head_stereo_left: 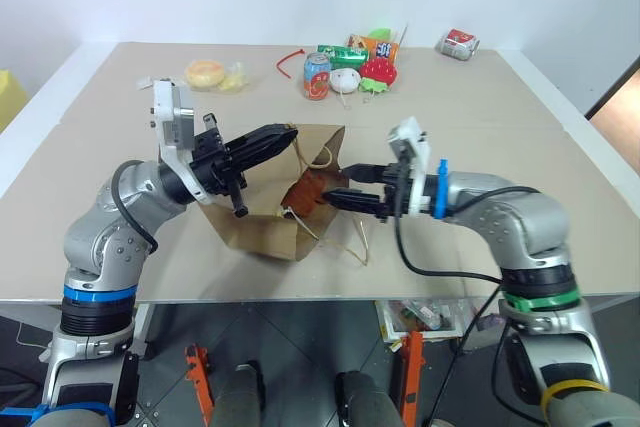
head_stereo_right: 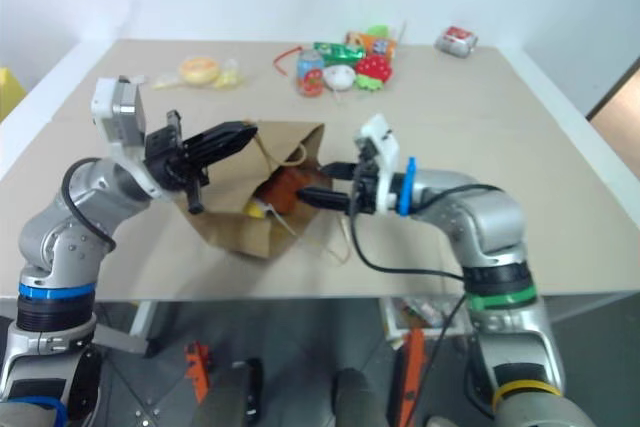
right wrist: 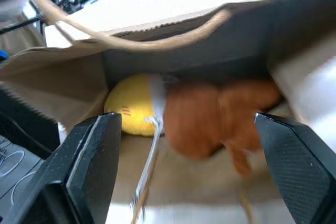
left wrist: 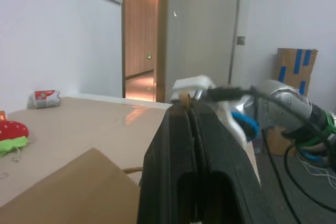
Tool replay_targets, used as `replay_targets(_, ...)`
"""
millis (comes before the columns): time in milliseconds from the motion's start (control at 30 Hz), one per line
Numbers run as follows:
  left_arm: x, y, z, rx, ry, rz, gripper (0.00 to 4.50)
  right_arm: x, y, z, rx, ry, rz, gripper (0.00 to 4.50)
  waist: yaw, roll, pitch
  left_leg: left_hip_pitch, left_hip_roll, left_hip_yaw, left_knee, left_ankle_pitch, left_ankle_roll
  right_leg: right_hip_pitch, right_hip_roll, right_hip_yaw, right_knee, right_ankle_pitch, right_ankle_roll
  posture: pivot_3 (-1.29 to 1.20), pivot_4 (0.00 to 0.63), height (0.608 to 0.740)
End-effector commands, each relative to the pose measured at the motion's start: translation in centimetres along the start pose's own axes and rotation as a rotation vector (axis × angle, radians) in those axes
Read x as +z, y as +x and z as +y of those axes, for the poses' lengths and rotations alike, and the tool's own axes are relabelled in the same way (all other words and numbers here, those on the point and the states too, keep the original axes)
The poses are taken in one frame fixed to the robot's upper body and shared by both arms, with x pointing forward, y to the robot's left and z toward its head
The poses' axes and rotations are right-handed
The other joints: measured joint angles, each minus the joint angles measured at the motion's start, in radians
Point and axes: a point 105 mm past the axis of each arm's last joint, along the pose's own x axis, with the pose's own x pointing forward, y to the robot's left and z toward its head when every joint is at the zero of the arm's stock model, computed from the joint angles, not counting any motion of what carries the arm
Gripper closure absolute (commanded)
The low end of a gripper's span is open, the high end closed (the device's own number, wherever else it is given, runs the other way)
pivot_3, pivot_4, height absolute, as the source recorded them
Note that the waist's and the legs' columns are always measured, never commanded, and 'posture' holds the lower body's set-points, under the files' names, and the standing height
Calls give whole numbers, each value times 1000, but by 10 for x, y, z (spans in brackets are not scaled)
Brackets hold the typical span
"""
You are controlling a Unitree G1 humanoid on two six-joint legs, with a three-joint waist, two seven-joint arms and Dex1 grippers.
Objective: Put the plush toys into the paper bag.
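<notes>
The paper bag (head_stereo_left: 262, 227) lies on its side on the table with its mouth facing my right arm. My left gripper (head_stereo_left: 286, 136) is shut on one of the bag's cord handles (left wrist: 184, 97) and holds the top of the mouth up. Both plush toys sit inside the bag: the brown one (right wrist: 210, 119) and, beside it, the round yellow one (right wrist: 131, 109) with its white end. My right gripper (right wrist: 189, 124) is open just outside the mouth, its two fingers (right wrist: 100, 156) apart and nothing between them.
At the back of the table stand a soda can (head_stereo_left: 316, 77), a white round plush (head_stereo_left: 346, 80), a red strawberry plush (head_stereo_left: 378, 72) and a green packet (head_stereo_left: 340, 51). A yellow bun (head_stereo_left: 205, 73) lies back left, a red-white packet (head_stereo_left: 458, 43) back right.
</notes>
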Motion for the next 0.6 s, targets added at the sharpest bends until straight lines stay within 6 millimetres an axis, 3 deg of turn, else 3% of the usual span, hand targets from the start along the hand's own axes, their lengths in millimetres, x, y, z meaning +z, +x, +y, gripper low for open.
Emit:
replay_targets(33, 11, 1, -3, -14, 51, -20, 4500, -29, -27, -30, -172, -11, 124, 128, 0, 0, 0, 0, 0, 0, 0, 0, 0, 0, 0, 0, 0, 0, 1, 0, 150, 740)
replay_targets(233, 11, 2, -3, -15, 50, -22, 4500, -65, -7, -22, -142, 33, 193, 128, -3, 0, 0, 2, 0, 0, 0, 0, 0, 0, 0, 0, 0, 1, -1, 0, 150, 740)
replay_targets(467, 10, 0, -3, -9, 47, -18, 4500, -68, 7, -23, -143, 62, 185, 128, -3, 0, 0, 2, 0, 0, 1, 0, 0, 0, 0, 0, 0, 1, 0, 0, 150, 740)
replay_targets(567, 9, 0, -3, -3, 49, -18, 4500, -66, 8, -21, -124, 56, 174, 869, -2, 0, 0, 2, 0, 0, 1, 0, 0, 0, 0, 0, 0, 1, 0, 0, 150, 740)
replay_targets(600, 9, -1, -3, -1, 48, -18, 4500, -64, 7, -20, -119, 51, 166, 1375, -2, 0, 0, 2, 0, 0, 1, 0, 0, 0, 0, 0, 0, 1, 0, 0, 150, 740)
